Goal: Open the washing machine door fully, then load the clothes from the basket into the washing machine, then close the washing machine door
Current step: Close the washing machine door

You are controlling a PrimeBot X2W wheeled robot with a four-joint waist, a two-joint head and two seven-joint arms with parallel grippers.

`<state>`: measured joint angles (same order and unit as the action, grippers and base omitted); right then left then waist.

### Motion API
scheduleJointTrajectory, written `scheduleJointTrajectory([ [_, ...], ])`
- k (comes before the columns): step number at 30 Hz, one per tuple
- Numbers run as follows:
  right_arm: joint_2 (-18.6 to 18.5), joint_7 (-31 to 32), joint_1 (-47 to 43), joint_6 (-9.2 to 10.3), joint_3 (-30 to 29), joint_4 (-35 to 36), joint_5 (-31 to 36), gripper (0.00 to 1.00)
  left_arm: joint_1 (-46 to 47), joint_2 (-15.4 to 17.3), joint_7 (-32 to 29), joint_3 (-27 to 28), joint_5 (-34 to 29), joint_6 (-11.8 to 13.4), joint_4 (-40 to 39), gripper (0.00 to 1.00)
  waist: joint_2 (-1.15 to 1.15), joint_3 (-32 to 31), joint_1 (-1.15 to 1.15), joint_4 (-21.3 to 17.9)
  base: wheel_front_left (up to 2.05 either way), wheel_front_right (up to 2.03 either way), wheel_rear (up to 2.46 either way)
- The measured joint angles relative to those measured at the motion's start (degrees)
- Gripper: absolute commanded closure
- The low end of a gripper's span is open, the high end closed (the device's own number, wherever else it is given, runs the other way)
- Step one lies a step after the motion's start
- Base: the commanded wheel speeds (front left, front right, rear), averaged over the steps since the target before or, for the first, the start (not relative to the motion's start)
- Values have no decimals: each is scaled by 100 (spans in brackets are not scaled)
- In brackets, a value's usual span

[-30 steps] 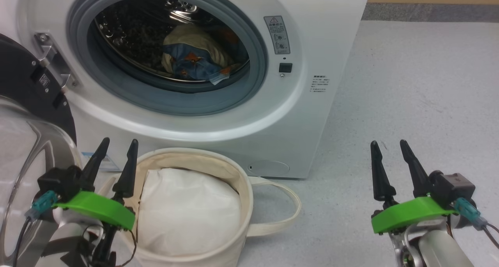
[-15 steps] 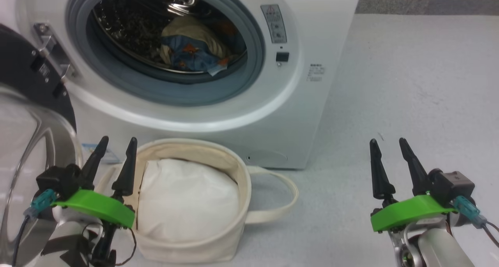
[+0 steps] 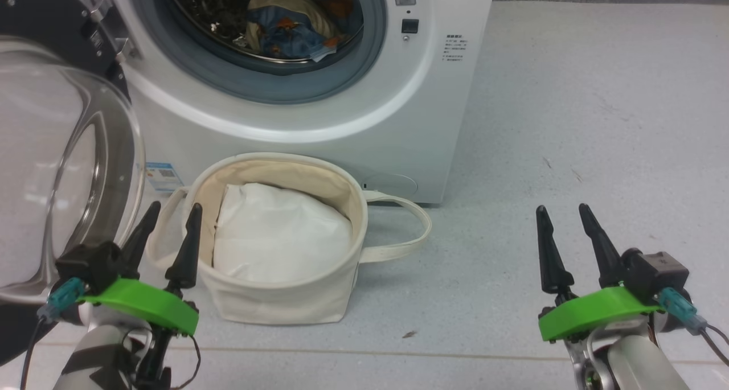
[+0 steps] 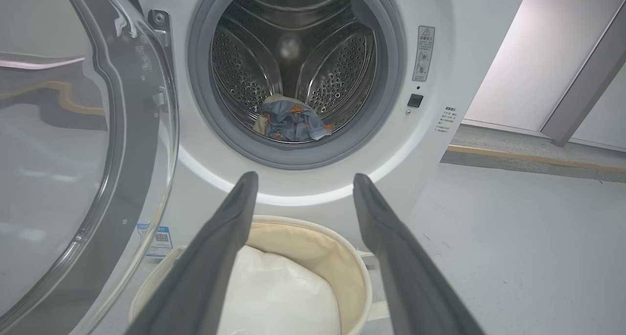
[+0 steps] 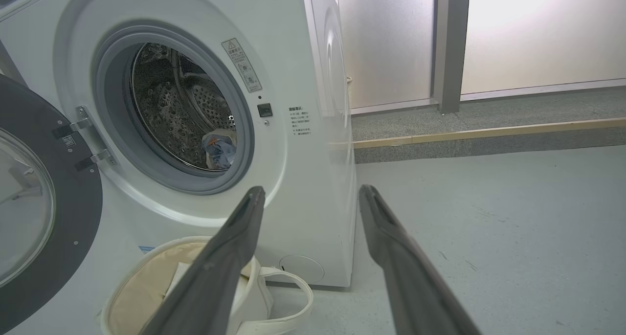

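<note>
Clothes [image 3: 290, 28] lie bunched in the drum of the washing machine [image 3: 364, 122], its door [image 3: 68, 168] swung wide at the left. The basket [image 3: 285, 299] stands on the floor just before it, holding white padding [image 3: 279, 233]. The left gripper [image 3: 175, 206] and the right gripper [image 3: 561, 208] hover empty, fingers apart.

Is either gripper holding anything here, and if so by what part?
Nothing is held: the left gripper and right gripper are both open and empty.

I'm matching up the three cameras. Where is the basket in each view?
Head view: basket at lower centre, a little left of middle.
Left wrist view: bottom centre.
Right wrist view: bottom left.
Shared landmark: small black square just right of the drum.
</note>
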<state>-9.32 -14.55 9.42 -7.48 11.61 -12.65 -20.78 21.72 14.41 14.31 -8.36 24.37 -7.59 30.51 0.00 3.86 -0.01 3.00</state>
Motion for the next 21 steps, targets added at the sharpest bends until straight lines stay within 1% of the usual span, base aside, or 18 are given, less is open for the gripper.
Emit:
scheduleJointTrajectory([
  [5,-1,0,-9,0,35,-25,-15,0,-27,-10,0,-7,0,0,51,0,0,-49,1,28,-51,51,0],
  [21,-5,0,-10,0,74,-76,-91,0,-55,-63,0,2,-54,0,86,0,0,-142,1,78,-1,1,0],
])
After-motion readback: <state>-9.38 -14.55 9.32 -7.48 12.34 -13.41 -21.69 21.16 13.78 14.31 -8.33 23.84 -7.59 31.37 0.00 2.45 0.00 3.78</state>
